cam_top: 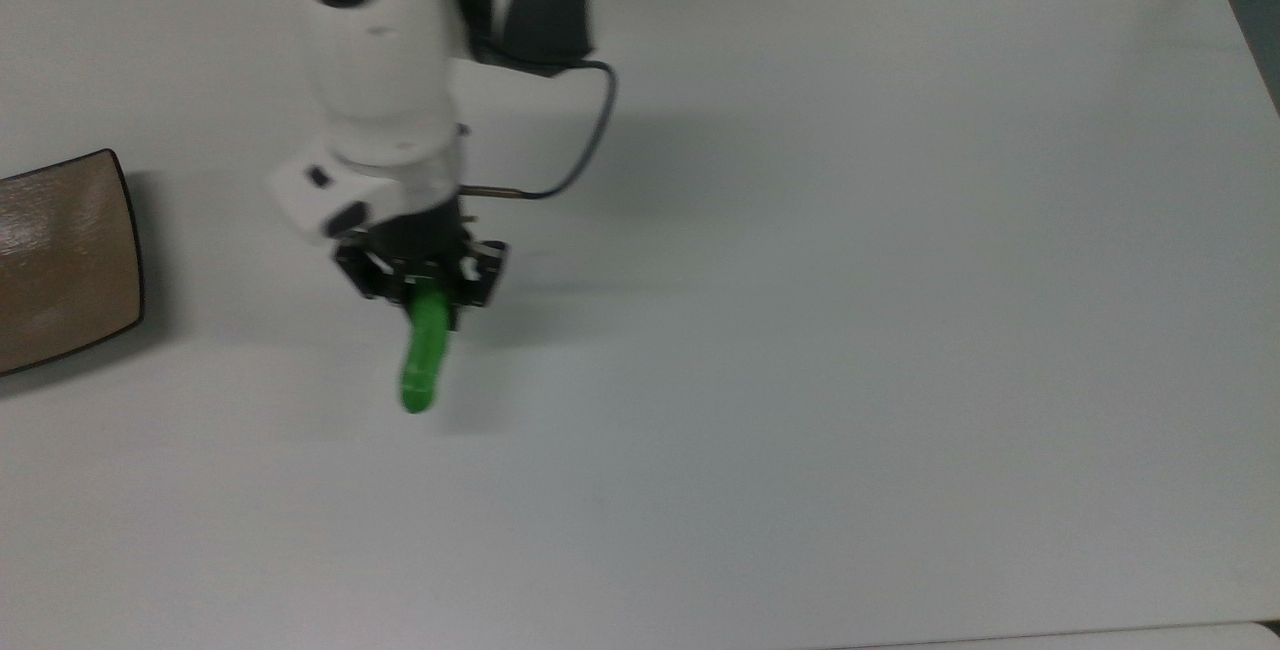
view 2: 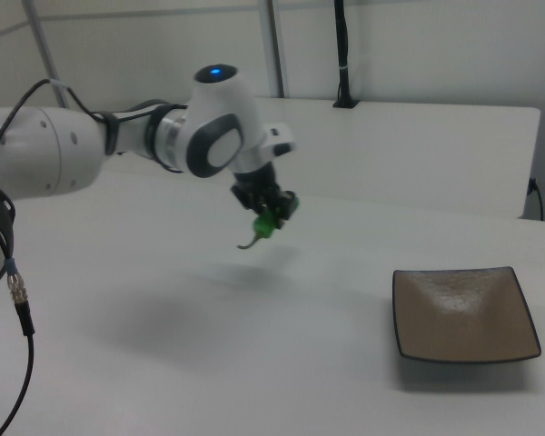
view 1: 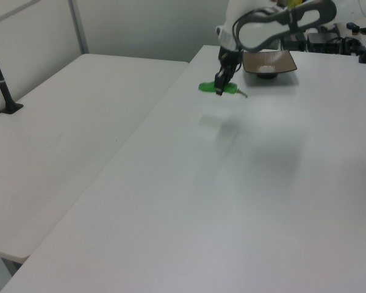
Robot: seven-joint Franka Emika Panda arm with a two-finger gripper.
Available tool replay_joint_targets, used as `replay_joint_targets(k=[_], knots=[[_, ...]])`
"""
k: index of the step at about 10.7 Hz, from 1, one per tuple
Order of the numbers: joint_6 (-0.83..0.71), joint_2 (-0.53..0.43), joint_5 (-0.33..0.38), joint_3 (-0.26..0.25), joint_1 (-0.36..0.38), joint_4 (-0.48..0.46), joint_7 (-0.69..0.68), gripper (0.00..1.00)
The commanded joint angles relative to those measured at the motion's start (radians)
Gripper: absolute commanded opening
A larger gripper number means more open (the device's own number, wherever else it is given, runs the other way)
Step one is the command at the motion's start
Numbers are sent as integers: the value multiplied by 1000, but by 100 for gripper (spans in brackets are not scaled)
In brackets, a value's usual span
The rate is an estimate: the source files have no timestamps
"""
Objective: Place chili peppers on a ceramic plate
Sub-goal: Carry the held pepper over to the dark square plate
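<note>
A green chili pepper (cam_top: 424, 355) is held clear of the white table (cam_top: 850, 330) in the closed fingers of the gripper (cam_top: 428, 292), seen left of centre in the top view, with the pepper's free end pointing toward the bottom of the frame. The ceramic plate (cam_top: 60, 260) lies at the left edge of the top view, still apart from the load; in the right view the plate (view 2: 463, 313) sits at the lower right and the pepper (view 2: 267, 222) hangs near the middle, its thin stem (view 2: 249, 242) curling below the fingers. The step in hand is judged to be the carry toward the plate. It is best done with the grip kept firm on the glossy skin, which could slip, and with height kept so that the raised rim is cleared. The pepper should be brought over the plate's shallow middle, lowered close to the surface, and only then let go, so that it is not left to roll off an edge.
</note>
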Motion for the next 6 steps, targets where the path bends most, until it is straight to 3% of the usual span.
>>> replay_joint_targets(k=[1,3,6], knots=[[-35,-13,120,-58,-109,24,-196,5],[-26,-13,210,-135,-134,24,-285,5],[-21,-19,321,-187,-192,25,-389,5]])
